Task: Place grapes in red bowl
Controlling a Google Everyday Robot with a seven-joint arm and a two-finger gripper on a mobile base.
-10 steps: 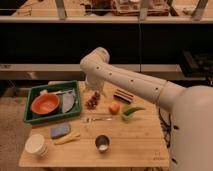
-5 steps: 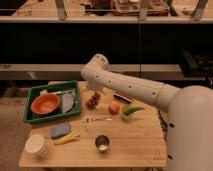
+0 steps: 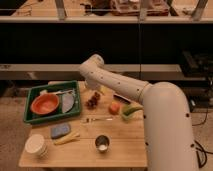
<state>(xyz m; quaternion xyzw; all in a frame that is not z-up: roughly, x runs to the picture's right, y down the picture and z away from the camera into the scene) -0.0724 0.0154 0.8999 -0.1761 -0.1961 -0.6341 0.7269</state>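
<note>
Gripper (image 3: 94,95) well above grapes (image 3: 92,103); grip state cannot tell; red bowl (image 3: 44,104) apart, in green tray (image 3: 55,118).

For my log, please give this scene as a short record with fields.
claw: well above the grapes
grapes: on wooden table, right of green tray
red bowl: in green tray, holds no grapes
near grapes: orange fruit, fork
task state: grapes not yet in bowl
</note>
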